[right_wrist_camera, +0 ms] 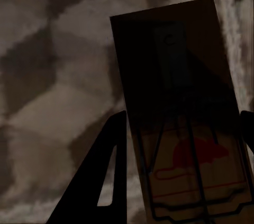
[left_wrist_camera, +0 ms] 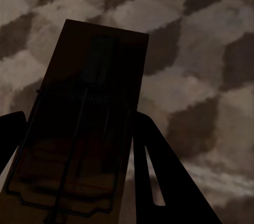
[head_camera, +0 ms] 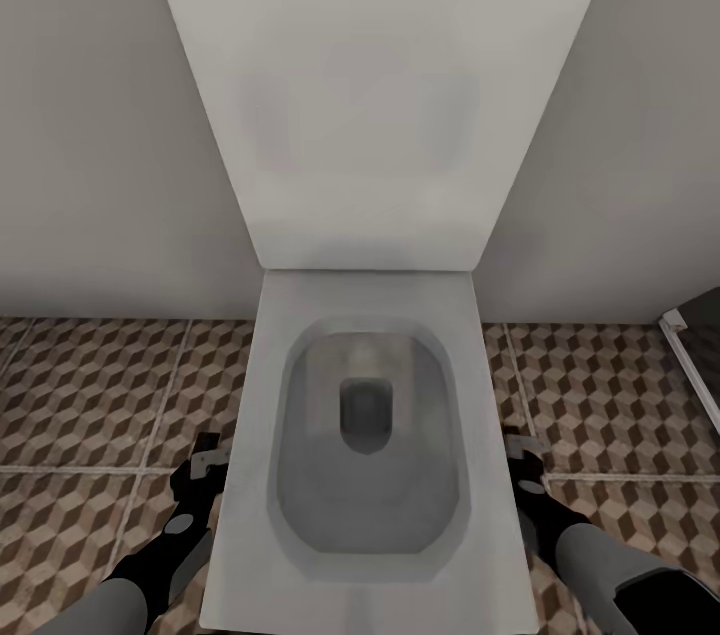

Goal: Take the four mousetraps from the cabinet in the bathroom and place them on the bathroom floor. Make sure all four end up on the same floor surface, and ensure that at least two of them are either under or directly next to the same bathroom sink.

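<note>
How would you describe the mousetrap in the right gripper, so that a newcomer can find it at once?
Start at the white toilet in the middle of the head view; the right gripper hangs beside it over the cube-patterned floor. In the right wrist view, the mousetrap sits between that gripper's dark fingers. A red mouse drawing on its base marks it out from the left gripper's trap, where none is discernible.

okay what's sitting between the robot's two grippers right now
A white toilet with its lid up stands between the left gripper and the right gripper, as the head view shows. Each gripper holds a mousetrap above the patterned floor.
</note>
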Controlling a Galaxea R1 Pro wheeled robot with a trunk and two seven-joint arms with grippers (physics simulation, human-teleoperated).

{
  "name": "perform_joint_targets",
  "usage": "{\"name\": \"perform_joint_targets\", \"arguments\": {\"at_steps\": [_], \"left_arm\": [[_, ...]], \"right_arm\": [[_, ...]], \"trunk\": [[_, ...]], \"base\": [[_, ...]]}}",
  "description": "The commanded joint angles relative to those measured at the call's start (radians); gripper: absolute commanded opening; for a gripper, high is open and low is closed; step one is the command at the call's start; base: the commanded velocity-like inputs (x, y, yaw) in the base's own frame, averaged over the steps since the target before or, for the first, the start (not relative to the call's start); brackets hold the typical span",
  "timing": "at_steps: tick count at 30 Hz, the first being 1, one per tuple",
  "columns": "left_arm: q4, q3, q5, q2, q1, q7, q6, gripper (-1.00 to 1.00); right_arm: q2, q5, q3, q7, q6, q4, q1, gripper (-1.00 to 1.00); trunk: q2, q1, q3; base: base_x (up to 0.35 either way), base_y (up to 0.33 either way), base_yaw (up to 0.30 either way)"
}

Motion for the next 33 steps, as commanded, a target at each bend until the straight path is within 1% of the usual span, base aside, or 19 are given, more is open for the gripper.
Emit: {"name": "perform_joint_targets", "arguments": {"at_steps": [1, 6, 11, 20, 25, 33], "left_arm": [[0.001, -0.009, 0.006, 0.001, 0.000, 0.007, -0.003, -1.00], [0.001, -0.009, 0.006, 0.001, 0.000, 0.004, -0.003, -1.00], [0.001, -0.009, 0.006, 0.001, 0.000, 0.001, -0.003, -1.00], [0.004, -0.009, 0.006, 0.001, 0.000, -0.001, -0.003, -1.00], [0.004, -0.009, 0.006, 0.001, 0.000, -0.001, -0.003, -1.00], [0.004, -0.009, 0.006, 0.001, 0.000, -0.001, -0.002, -1.00]], "right_arm": [[-0.002, -0.011, -0.001, -0.001, -0.003, 0.000, 0.000, -1.00], [-0.009, -0.010, -0.014, -0.001, -0.004, 0.002, 0.000, -1.00], [-0.012, -0.011, -0.017, -0.001, -0.004, 0.005, 0.000, -1.00], [-0.012, -0.013, -0.018, 0.001, -0.038, 0.061, 0.000, -1.00], [-0.009, -0.012, -0.017, 0.009, -0.046, 0.101, 0.000, -1.00], [-0.002, -0.010, -0.017, 0.012, -0.048, 0.118, 0.001, -1.00]], "trunk": [[0.000, 0.000, -0.001], [0.000, 0.000, -0.001], [0.000, 0.000, -0.001], [0.000, 0.000, -0.001], [0.000, 0.000, -0.001], [0.000, 0.000, -0.001]], "base": [[0.000, 0.000, 0.000], [0.000, 0.000, 0.000], [0.000, 0.000, 0.000], [0.000, 0.000, 0.000], [0.000, 0.000, 0.000], [0.000, 0.000, 0.000]]}}
